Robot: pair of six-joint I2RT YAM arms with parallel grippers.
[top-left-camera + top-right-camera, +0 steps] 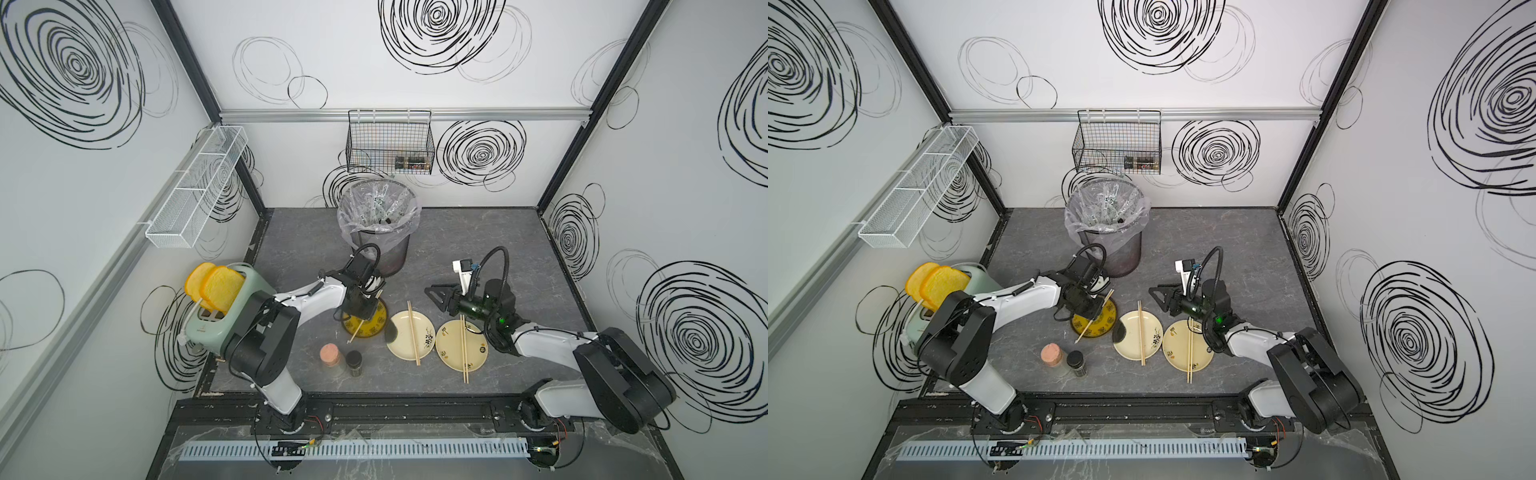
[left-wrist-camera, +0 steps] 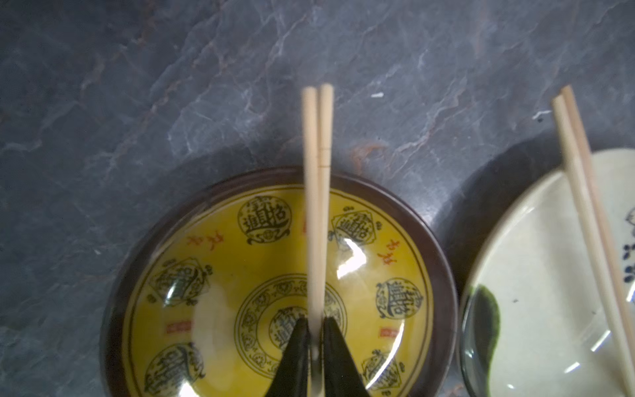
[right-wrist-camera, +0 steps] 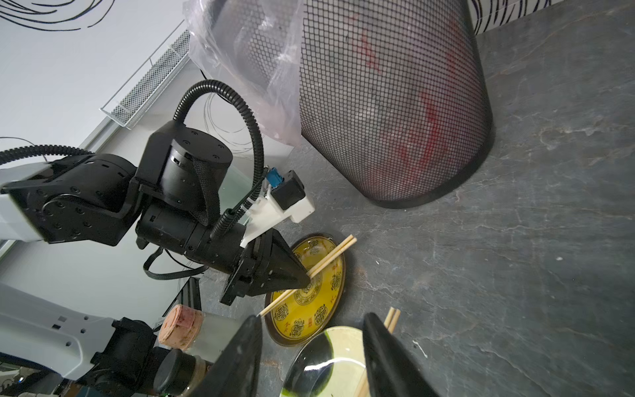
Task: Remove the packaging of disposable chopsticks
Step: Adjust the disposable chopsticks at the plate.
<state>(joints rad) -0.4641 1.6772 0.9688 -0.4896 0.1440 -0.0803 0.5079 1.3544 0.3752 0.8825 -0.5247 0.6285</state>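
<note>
Wood, pale tan, bare of any wrapper: three chopstick pairs, lower centre of both top views.

1. First chopstick pair (image 2: 318, 206) (image 1: 355, 331). Gripped about mid-length by the left pincer (image 2: 316, 331) (image 3: 304, 279), whose fingers are closed on either side of the two sticks. It slants across the yellow plate (image 2: 154, 247) (image 1: 374, 329), with both ends past the dark rim over the grey stone-look tabletop (image 2: 137, 86). Whether the sticks touch the plate cannot be told.

2. Second chopstick pair (image 1: 413, 332). Lies across the cream plate with a dark brush mark (image 1: 401, 347), just right of the yellow plate, and overhangs the rim at both ends.

3. Third chopstick pair (image 1: 464, 353). Lies across the cream plate with small dark motifs (image 1: 451, 359), rightmost of the row, and also overhangs at both ends.

4. Right pincer (image 3: 312, 316) (image 1: 431, 292). Jaws spread, nothing between them. In a top view it sits just above the gap between the two cream plates, pointing toward frame left.

5. Packaging (image 1: 380, 203). Clear sleeves with dark print, inside the lined black mesh bin (image 1: 395, 257) (image 3: 395, 103). The bin stands at the upper centre of the tabletop, apart from the plates.

6. Sundries. Cork-topped jar (image 1: 330, 353) and dark-lidded jar (image 1: 354, 358), side by side below the yellow plate. Green toaster (image 1: 208, 328) at frame left.
</note>
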